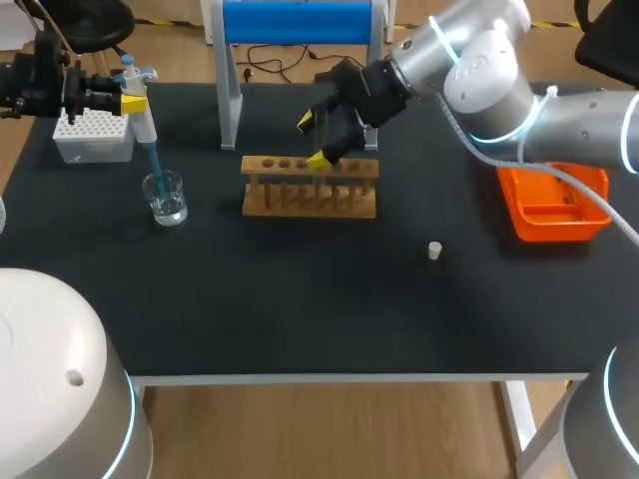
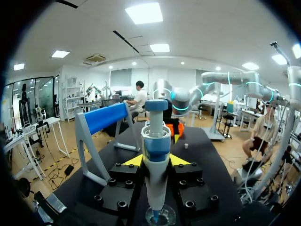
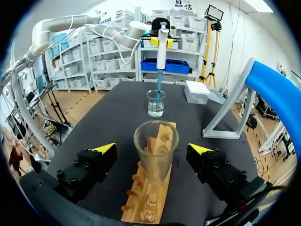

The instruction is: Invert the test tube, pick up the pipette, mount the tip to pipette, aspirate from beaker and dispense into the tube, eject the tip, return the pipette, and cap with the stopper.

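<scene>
My left gripper (image 1: 133, 103) is shut on the white and blue pipette (image 2: 156, 155) and holds it upright at the table's far left. The pipette's blue tip (image 1: 154, 165) dips into the glass beaker (image 1: 165, 198), seen also as the beaker (image 3: 155, 103) with liquid. My right gripper (image 1: 318, 140) hovers open over the wooden rack (image 1: 310, 190). In the right wrist view, the clear test tube (image 3: 156, 141) stands mouth-up in the rack (image 3: 150, 197), between my wide-apart fingers (image 3: 106, 148), touching neither. The small white stopper (image 1: 435, 250) lies on the mat to the right.
A white tip box (image 1: 92, 135) sits behind the beaker at the far left. The orange tray (image 1: 554, 205) is at the right edge. A blue-topped stand (image 1: 300, 22) rises at the back, behind the rack. The mat's front half is bare.
</scene>
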`<state>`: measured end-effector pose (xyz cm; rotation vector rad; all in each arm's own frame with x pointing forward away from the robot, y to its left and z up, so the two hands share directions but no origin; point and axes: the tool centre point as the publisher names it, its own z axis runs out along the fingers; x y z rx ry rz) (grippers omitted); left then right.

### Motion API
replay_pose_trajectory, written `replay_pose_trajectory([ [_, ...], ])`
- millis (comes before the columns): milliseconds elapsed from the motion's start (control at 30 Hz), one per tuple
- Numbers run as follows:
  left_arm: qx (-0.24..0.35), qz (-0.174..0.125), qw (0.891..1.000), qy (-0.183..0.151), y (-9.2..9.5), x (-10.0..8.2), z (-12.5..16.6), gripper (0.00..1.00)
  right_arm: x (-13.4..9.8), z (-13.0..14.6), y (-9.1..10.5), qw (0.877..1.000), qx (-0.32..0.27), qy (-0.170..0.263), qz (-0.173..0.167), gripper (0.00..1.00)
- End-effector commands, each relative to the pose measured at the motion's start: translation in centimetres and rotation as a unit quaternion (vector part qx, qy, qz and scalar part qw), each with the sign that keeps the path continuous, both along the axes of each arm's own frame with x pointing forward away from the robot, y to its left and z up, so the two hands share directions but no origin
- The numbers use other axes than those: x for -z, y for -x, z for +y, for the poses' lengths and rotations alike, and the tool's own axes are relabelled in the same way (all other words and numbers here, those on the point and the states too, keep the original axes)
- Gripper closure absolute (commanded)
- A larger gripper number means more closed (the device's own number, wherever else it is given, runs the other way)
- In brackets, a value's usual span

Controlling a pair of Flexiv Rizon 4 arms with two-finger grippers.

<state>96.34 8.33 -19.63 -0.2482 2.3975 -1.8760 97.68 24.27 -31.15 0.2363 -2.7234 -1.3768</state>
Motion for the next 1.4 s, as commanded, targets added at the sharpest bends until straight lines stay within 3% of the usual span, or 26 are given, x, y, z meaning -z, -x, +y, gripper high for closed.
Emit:
replay_pose_trajectory([
  [33, 0.000, 0.000, 1.000, -0.001, 0.0, -0.1, 0.0, 1.00, -0.2, -0.1, 0.1, 1.000, 0.001, 0.002, 0.000, 0.00],
  [433, 0.000, -0.004, 1.000, -0.010, 0.1, -1.2, -0.5, 1.00, -0.2, -0.1, 0.1, 1.000, 0.001, 0.002, 0.000, 0.00],
  [1167, -0.015, -0.049, 0.998, -0.045, 1.1, -8.7, -1.5, 1.00, -0.2, -0.1, 0.1, 1.000, 0.001, 0.002, 0.000, 0.00],
  [1400, -0.020, -0.051, 0.997, -0.052, 1.6, -10.2, -2.1, 1.00, -0.2, -0.1, 0.1, 1.000, 0.001, 0.002, 0.000, 0.00],
])
